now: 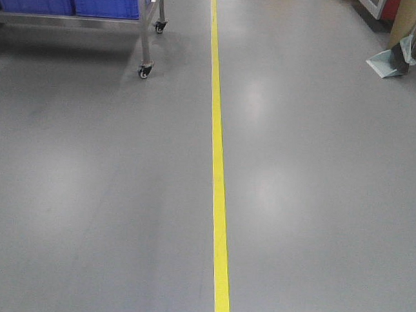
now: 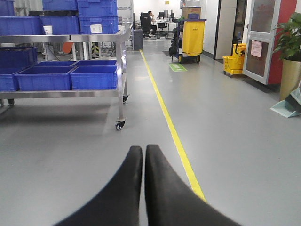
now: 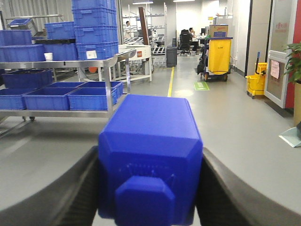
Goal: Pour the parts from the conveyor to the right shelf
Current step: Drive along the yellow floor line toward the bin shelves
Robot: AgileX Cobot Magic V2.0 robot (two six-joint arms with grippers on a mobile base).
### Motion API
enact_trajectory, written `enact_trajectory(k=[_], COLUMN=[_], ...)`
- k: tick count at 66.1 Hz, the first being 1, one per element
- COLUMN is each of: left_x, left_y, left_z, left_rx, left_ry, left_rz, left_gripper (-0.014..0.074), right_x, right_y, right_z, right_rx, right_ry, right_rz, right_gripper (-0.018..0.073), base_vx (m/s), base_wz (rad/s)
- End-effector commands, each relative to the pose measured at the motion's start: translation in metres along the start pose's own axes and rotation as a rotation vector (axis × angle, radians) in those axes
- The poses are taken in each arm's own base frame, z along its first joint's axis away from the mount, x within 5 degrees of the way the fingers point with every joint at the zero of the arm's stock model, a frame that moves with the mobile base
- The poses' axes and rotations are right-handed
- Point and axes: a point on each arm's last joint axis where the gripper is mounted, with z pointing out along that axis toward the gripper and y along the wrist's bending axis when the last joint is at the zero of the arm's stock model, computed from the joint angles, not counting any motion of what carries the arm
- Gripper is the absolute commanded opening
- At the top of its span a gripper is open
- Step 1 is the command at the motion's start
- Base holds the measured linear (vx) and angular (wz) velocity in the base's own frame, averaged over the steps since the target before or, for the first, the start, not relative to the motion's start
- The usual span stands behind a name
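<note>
Part: small blue block (image 3: 150, 141), held up off the floor between my right fingers (image 3: 70, 197), little square knob (image 3: 145, 200) facing the cam.
R fingers: spread about as wide as the block, one pad pressed on each side face.
L fingers (image 2: 124, 188): tips together, nothing between them, pointing out over the floor.
Handling: looks like hard moulded plastic, prob. light and stiff, not fragile. Glossy faces, so could slip if I tilt fast.
Where to hold: the two flat opposite sides, as now. Chamfered edges and the knob give poor purchase, I'd avoid them.
Conveyor: not in any view.
Right shelf: can't say for sure. Steel rack (image 2: 70, 38) w/ blue bins (image 2: 94, 77) stands ahead to the left on castors; no rollers visible on it.
Floor (image 1: 89, 192): smooth glossy grey, yellow line (image 1: 218, 163) running fwd.
Room: long workshop aisle. Yellow cart (image 3: 217, 56) and mop bucket (image 3: 256, 82) far down on the right, plant (image 3: 294, 61) nearer. Dustpan (image 1: 391, 64) by the right wall.
Risk: a dropped block would prob. bounce and skid on that floor.
</note>
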Motion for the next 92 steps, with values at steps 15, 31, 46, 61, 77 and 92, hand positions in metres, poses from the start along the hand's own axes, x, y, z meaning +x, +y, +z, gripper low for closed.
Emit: enact_trajectory(k=[15, 31, 46, 61, 77, 92], left_x=[-0.0142, -0.0142, -0.0142, -0.0142, -0.0142, -0.0142], left_y=[-0.0003, -0.0003, -0.0003, -0.0003, -0.0003, -0.0003], left_z=[-0.0023, -0.0023, -0.0023, -0.0023, -0.0023, -0.0023], left_rx=[0.002, 0.002, 0.002, 0.002, 0.002, 0.002], left_ry=[-0.109, -0.109, -0.109, -0.109, -0.109, -0.109], left_rz=[-0.014, -0.014, -0.014, -0.014, -0.014, -0.014], left_gripper=[-0.0006, -0.0006, -0.0006, -0.0006, -0.0006, -0.0006], right_x=[-0.0156, -0.0156, -0.0156, -0.0157, -0.0157, -0.0157], right_y=[-0.0002, -0.0002, -0.0002, -0.0002, -0.0002, -0.0002], right_z=[-0.0009, -0.0009, -0.0009, -0.0009, -0.0009, -0.0009], right_rx=[0.005, 0.005, 0.005, 0.005, 0.005, 0.005], right_ry=[-0.096, -0.096, -0.096, -0.097, -0.097, -0.097], right_rz=[-0.006, -0.006, -0.006, -0.006, -0.006, -0.006], right_gripper=[-0.0004, -0.0004, -0.0004, -0.0004, -0.0004, -0.0004], base_vx=[0.84, 0.84, 0.84, 0.81, 0.78, 0.74], base_wz=[-0.05, 0.02, 0.09, 0.03, -0.03, 0.0])
